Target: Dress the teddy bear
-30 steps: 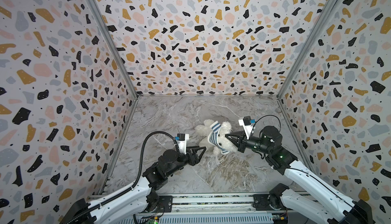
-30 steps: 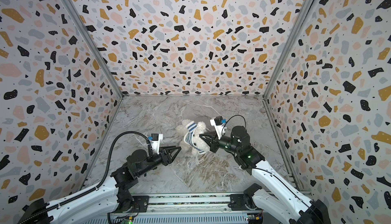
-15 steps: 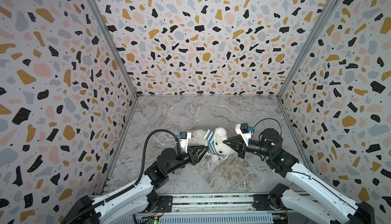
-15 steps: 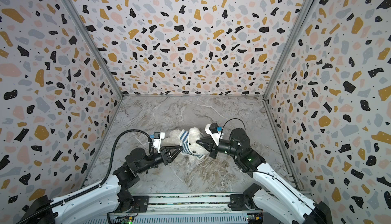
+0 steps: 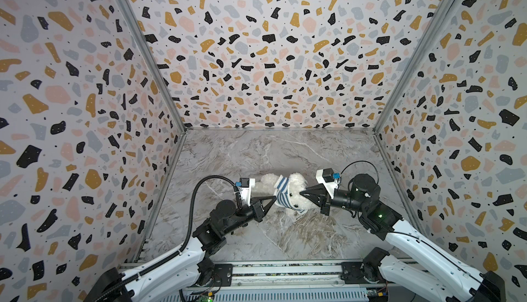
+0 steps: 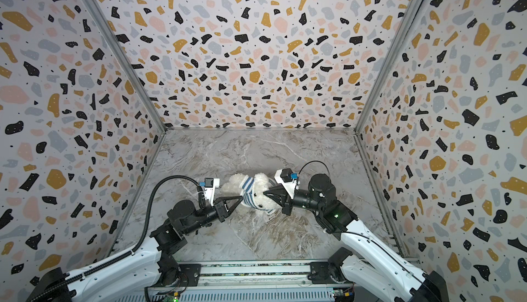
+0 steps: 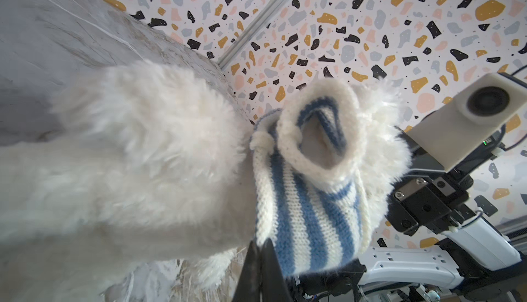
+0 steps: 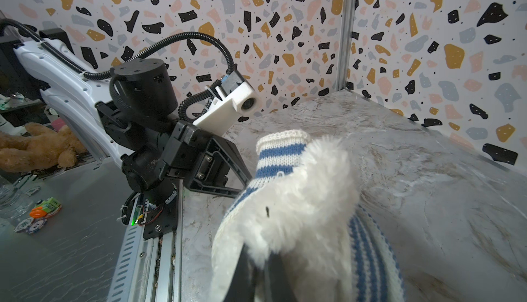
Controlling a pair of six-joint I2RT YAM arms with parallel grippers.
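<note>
The left tool [image 5: 274,198], at 9 o'clock of the teddy bear [image 5: 296,183], is clamped on the hem of the striped shirt [image 5: 282,193]. The right tool [image 5: 302,193], at 3 o'clock, is clamped on its fur.

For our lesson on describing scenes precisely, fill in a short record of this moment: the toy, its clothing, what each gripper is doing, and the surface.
teddy bear: cream-white, fluffy, between the two grippers
striped shirt: blue and white knit, around the bear's body
sleeve: opening looks empty
left gripper: shut on the shirt's edge
right gripper: shut on the bear's fur
table: grey marble pattern
</note>
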